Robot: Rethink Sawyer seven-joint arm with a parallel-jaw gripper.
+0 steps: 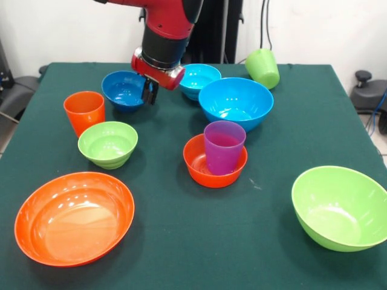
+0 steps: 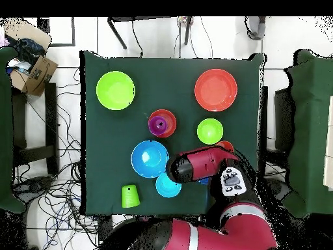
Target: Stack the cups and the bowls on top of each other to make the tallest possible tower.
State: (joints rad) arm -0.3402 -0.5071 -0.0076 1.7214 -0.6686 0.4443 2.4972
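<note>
1. Gripper [image 1: 149, 92] at the dark blue bowl [image 1: 124, 90], over its rim; fingers closed.
2. Purple cup [image 1: 223, 147] upright in the small orange bowl [image 1: 199, 163].
3. Lime green cup [image 1: 263, 67] tipped over at the far edge.

A lab: green-clothed table [image 2: 175, 71] amid floor cables [image 2: 55, 189] and cardboard boxes [image 2: 36, 71]

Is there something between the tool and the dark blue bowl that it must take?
Nothing visible. The tool hangs right at the rim of the dark blue bowl, on the side toward the small light blue bowl, with no object between them. Whether it already touches the rim cannot be told.
</note>
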